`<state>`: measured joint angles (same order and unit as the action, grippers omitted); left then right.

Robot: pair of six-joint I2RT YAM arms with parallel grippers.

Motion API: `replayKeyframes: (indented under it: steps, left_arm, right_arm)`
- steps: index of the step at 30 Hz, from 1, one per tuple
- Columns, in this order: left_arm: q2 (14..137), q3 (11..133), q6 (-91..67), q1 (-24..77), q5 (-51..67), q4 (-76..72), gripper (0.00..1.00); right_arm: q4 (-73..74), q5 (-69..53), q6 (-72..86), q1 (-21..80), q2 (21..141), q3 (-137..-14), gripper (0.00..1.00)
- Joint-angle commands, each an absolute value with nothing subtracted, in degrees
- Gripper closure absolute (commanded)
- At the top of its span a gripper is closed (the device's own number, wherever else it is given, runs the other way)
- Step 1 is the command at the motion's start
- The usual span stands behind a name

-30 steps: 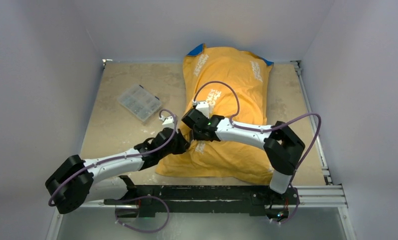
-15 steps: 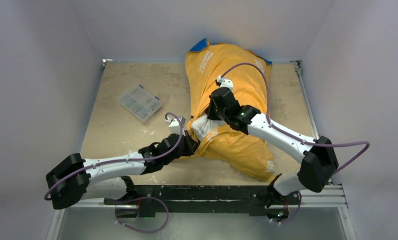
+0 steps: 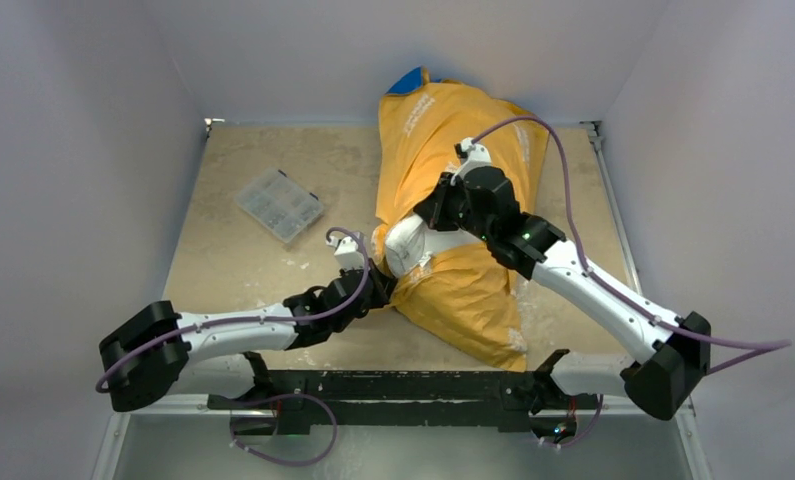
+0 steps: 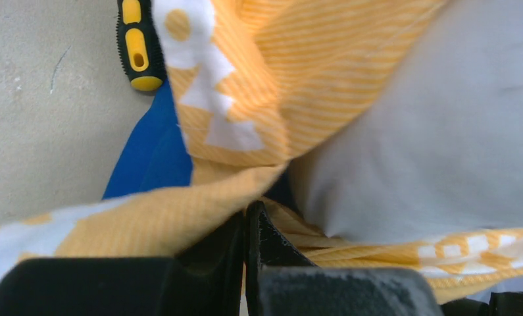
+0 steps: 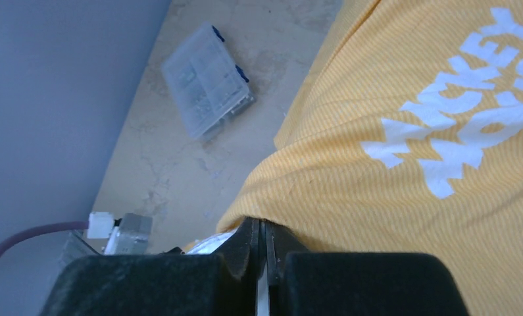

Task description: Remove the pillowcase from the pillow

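While both arms work from the near edge of the pale stone-patterned worktop (image 3: 233, 260), the left tool (image 3: 381, 283) sits nearest, its black jaws pressed together on a fold of the large orange-yellow thin fabric pillowcase (image 3: 468, 300) with white printed lettering, right at the mouth where the blue lining (image 4: 153, 151) shows. Just beyond that pinch a corner of the plump plain white pillow (image 3: 411, 243) bulges out of the opening; the rest is inside the cover, which lies right of centre and runs to the far wall. Farther in, the right tool (image 3: 435, 208) is also clamped shut on a ridge of the orange cloth, just past the bared corner. My judgement is that only the first part of the peel is done. Neither tool holds the pillow itself, so a pull could drag cushion and cover together instead of parting them. Both pinches look shallow, and thin cloth could slip out under load. Whether the left jaws have caught any white stuffing along with the cloth I cannot tell. A yellow-and-black handle (image 4: 135, 39) lies by the blue lining, and a clear plastic compartment box (image 3: 278, 204) sits to the far left; swinging fabric could sweep either.
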<state>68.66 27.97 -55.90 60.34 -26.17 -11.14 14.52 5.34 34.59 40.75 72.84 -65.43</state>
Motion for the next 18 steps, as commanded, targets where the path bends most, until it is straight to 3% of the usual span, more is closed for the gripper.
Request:
replayKeyframes:
  steps: [1, 8, 12, 18]
  left_arm:
    - [73.1, 24.68, -56.23, 61.44, -25.39, -5.44, 1.0]
    - [79.73, 21.86, -59.48, 61.44, -25.68, -9.7, 1.0]
    - [75.98, 23.14, -58.49, 61.44, -26.8, -5.34, 0.98]
    - [58.72, 29.17, -52.32, 61.44, -27.03, 3.92, 0.53]
  right_arm:
    - [-5.97, 5.27, 34.03, 37.84, 65.93, -68.65, 1.0]
    - [-11.16, 1.9, 35.83, 36.2, 64.6, -67.41, 1.0]
    - [-12.71, 0.13, 36.42, 36.14, 64.66, -65.42, 1.0]
    - [-14.72, -1.75, 37.22, 36.15, 64.89, -59.99, 1.0]
